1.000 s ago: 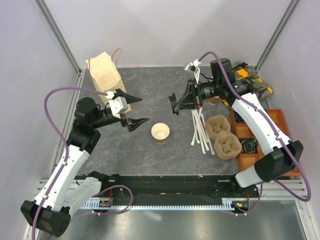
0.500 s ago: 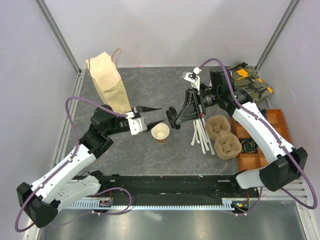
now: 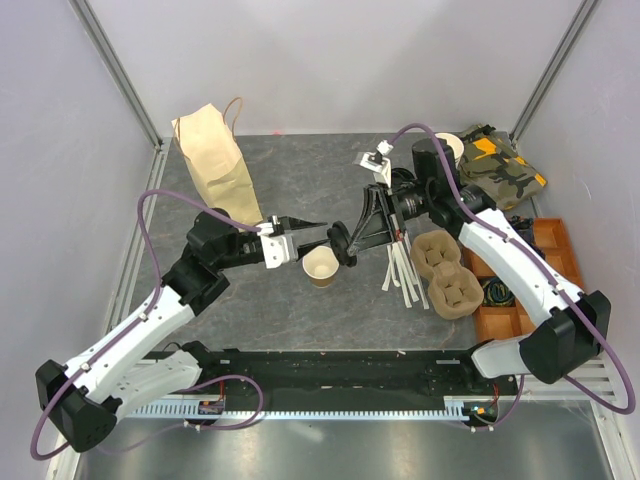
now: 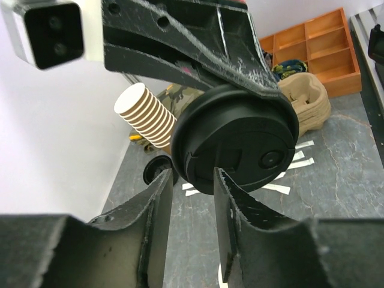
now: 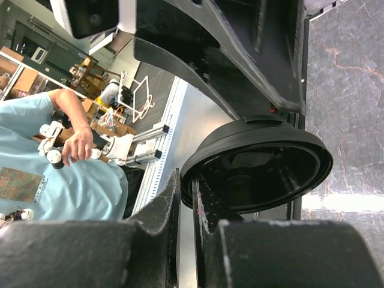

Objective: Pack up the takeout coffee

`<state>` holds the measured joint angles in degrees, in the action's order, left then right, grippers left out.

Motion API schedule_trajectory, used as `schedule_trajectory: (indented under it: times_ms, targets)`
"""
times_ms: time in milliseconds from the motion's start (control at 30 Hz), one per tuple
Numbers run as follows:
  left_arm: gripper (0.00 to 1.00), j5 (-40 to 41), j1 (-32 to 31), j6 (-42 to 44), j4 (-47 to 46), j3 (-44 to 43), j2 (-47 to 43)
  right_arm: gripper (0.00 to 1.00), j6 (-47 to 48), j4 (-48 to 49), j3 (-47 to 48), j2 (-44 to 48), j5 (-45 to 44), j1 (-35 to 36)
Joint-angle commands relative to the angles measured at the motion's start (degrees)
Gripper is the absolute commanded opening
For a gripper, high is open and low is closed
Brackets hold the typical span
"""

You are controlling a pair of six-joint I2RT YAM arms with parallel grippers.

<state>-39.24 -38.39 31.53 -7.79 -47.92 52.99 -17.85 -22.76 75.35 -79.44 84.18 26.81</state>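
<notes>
The paper cup [image 3: 321, 266] stands upright with its top open; just above it and a little to its right, the right claw [image 5: 185, 191] pinches the black lid [image 4: 237, 141] by its rim. The left claw [image 3: 312, 234] hovers above the cup's left side, close to the lid; its fingers are narrowly apart and grip nothing I can see.

The left gripper [image 3: 312, 238] has swung from the paper bag [image 3: 212, 165] to the cup [image 3: 320, 266], its jaws narrowing. The right gripper [image 3: 349, 237] has carried the black lid [image 3: 340, 247] up to that cup.
</notes>
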Motion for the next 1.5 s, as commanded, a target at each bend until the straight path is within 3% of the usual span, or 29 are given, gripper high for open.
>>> schedule_trajectory:
  times_ms: [0, 600, 1467]
  targets:
    - [0.39, -1.1, -0.4, 1.7, 0.6, -1.2, 0.5, 0.00, -2.1, 4.7, -0.3, 1.5, 3.4, 0.4]
    - [0.29, -2.2, -0.5, 2.0, 1.6, -2.4, 0.6, 0.00, -9.0, 12.7, -3.6, 1.6, 3.4, 1.5]
    - [0.29, -1.0, -0.4, 7.3, 5.8, -2.4, -1.5, 0.00, -14.2, 18.4, -5.7, 1.9, 3.4, 2.6]
